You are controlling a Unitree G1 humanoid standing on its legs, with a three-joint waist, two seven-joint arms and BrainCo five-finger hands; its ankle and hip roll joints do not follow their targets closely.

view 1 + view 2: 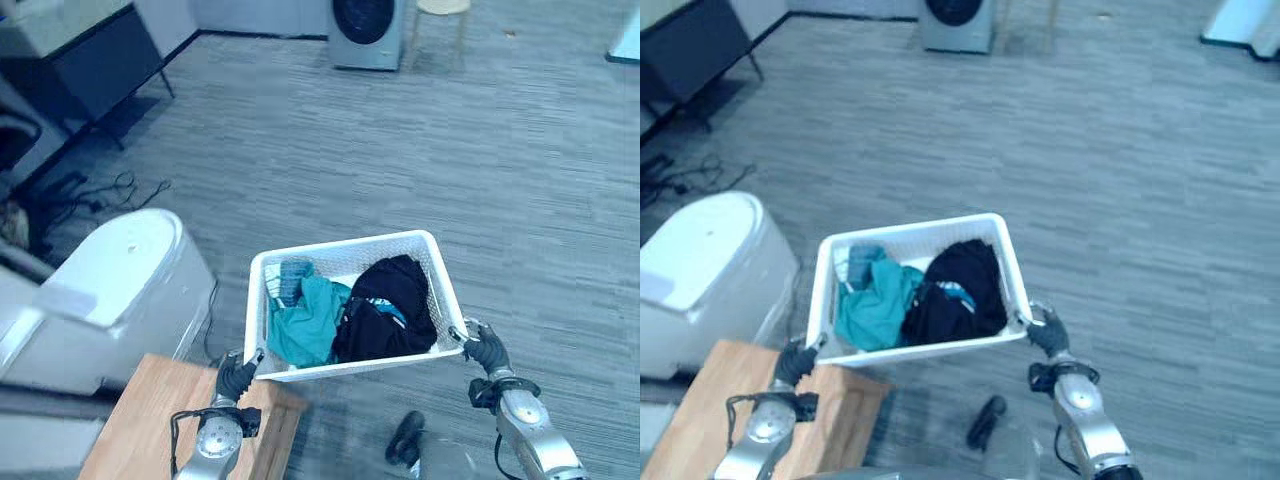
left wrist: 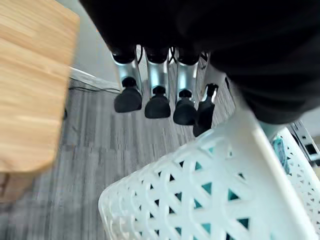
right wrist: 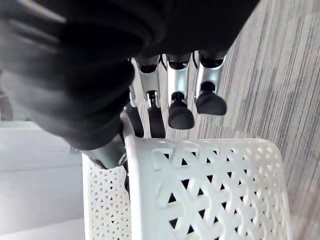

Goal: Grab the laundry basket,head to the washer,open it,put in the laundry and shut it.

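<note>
Left eye view has the white laundry basket (image 1: 440,268) held level above the floor, long axis left to right, the left hand (image 1: 236,379) and right hand (image 1: 487,349) curled on its near corners, teal cloth (image 1: 305,322) and dark clothes (image 1: 388,308) inside. Open grey carpet (image 1: 400,150) runs to the washer (image 1: 366,32) far ahead. A wooden table (image 1: 150,420) sits near left, a white bin (image 1: 110,290) beyond it.

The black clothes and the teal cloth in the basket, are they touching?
Touching: in the left eye view the black clothes lie against the teal cloth inside the basket.
</note>
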